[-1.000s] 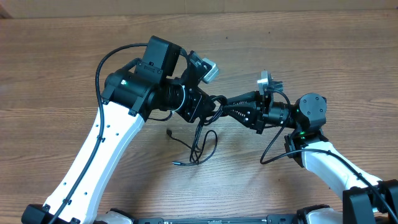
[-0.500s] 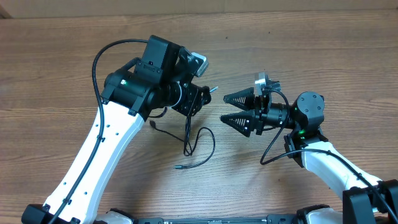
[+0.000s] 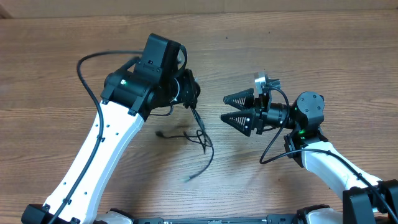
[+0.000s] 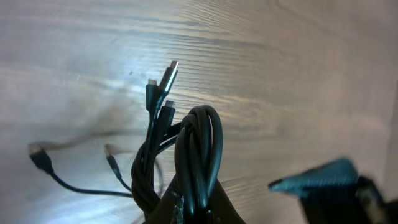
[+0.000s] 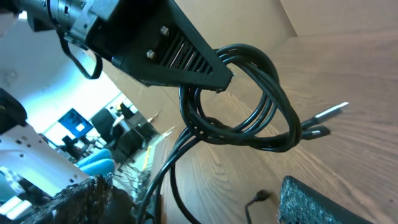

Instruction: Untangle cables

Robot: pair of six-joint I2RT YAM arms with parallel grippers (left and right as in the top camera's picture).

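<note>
The cables (image 3: 200, 133) are thin black cords bunched in a looped knot (image 4: 199, 146), with silver plug ends (image 4: 170, 70) sticking out above it. My left gripper (image 3: 190, 94) is shut on the knot and holds it above the table. Loose strands trail down to plug ends (image 3: 161, 133) on the wood. In the right wrist view the left gripper's fingers (image 5: 186, 59) pinch the loop of cables (image 5: 252, 102). My right gripper (image 3: 224, 108) stands open a short way to the right of the bundle, touching nothing; its dark pads (image 5: 326, 205) frame that view.
The wooden table (image 3: 311, 56) carries only the cables. The thicker black arm wires (image 3: 90, 59) arc off the left arm, and another (image 3: 273, 146) loops under the right arm. My right gripper's finger (image 4: 317, 177) shows blurred at the lower right of the left wrist view.
My right gripper has opened and let go of the cables. The left gripper has turned and pulled the bundle up and left, and the loose strands have swung.
</note>
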